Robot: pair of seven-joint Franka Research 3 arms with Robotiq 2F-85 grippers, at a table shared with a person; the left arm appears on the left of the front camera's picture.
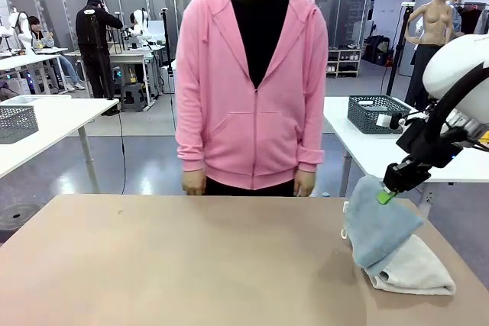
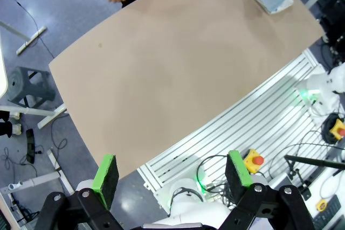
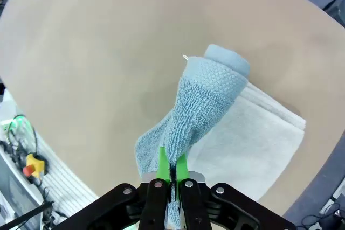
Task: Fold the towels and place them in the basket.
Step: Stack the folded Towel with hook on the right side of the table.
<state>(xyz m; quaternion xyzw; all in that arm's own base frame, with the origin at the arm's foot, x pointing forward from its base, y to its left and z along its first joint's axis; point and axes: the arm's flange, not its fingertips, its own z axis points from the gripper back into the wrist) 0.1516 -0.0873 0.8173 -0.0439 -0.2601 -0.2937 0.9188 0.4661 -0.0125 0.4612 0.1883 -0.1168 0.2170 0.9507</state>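
two towels sit at the table's (image 1: 191, 265) right edge, the blue towel (image 1: 380, 223) pinched by its top edge in the right gripper (image 3: 171, 169) over the white towel (image 1: 416, 269), soft and limp, best gripped at corners; left gripper (image 2: 171, 173) gapes empty.

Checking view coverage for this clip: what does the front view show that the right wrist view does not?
Front view alone: the person in a pink hoodie standing at the far side of the table, hands down, and a dark mesh basket on another table behind. Right wrist view alone: the right tool seen close, its green pads pinched shut on the blue towel, plus the yellow box with a red button beyond the table's edge. Both share: the tan table, the lifted blue towel and the off-white towel lying beneath it.
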